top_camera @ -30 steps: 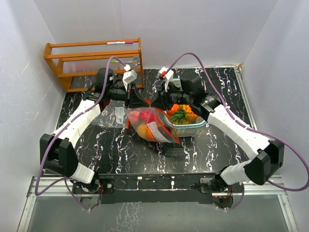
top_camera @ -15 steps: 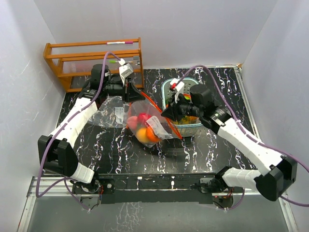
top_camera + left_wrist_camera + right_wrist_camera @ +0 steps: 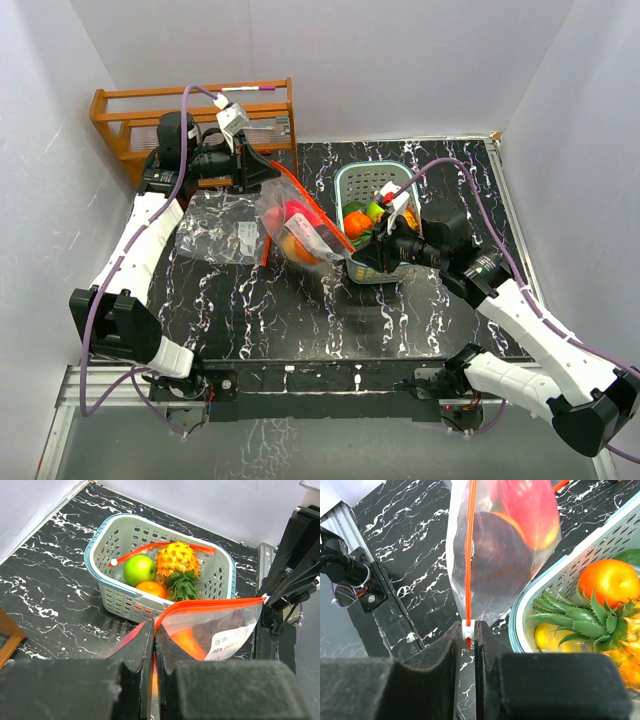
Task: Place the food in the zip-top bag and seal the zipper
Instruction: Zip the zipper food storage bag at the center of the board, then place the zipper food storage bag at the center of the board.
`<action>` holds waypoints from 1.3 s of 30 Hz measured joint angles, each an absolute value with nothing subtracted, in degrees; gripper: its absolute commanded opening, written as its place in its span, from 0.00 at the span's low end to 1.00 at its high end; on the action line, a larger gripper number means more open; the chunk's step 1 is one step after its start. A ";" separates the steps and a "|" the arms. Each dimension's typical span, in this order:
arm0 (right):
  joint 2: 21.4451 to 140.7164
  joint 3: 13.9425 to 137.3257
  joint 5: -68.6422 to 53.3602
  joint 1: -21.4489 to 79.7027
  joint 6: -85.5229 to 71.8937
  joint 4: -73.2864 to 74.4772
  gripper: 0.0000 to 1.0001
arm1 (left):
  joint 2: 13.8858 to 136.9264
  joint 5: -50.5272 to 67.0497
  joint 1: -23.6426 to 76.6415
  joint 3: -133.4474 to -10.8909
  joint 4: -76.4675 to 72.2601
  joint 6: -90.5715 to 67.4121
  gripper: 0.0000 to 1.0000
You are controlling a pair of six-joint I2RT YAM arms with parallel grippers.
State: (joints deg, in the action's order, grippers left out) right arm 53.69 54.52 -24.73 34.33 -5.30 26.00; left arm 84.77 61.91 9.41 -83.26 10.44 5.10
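Observation:
The zip-top bag hangs stretched between my two grippers, with red, orange and dark purple fruits inside. My left gripper is shut on the far-left end of its orange zipper strip. My right gripper is shut on the white slider at the near-right end, beside the basket. The strip looks closed along its length in the right wrist view. The teal basket holds an orange fruit, a green fruit, a pineapple and a yellow fruit.
A wooden rack stands at the back left, close behind my left arm. A second clear, empty bag lies flat on the black marbled table left of the hanging bag. White walls close in three sides.
My right gripper has pulled away to the near right along the zipper strip. My left gripper has moved back and left with its end. The bag is now drawn out longer.

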 measured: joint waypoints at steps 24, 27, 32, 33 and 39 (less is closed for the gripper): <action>52.31 58.87 -10.15 34.30 -14.76 32.34 0.85 | 94.21 43.79 7.49 -86.43 -8.21 -13.78 0.00; 52.16 58.83 -9.30 34.30 -15.38 32.53 0.89 | 98.10 42.28 7.49 -87.18 -11.88 -17.98 0.38; 52.14 58.33 -8.64 34.30 -15.97 32.56 0.98 | 100.82 38.61 7.33 -86.08 -12.80 -20.71 0.97; 52.14 58.24 -8.51 34.30 -16.12 32.67 0.98 | 100.60 37.47 7.29 -85.14 -12.62 -20.56 0.97; 52.10 58.22 -7.42 34.30 -16.51 32.71 0.98 | 93.45 31.05 7.18 -72.10 -11.16 -18.39 0.97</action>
State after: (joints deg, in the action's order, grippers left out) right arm 52.10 58.22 -7.42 34.30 -16.51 32.71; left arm 93.45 31.05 7.18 -72.10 -11.16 -18.39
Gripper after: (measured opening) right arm 0.983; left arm 0.971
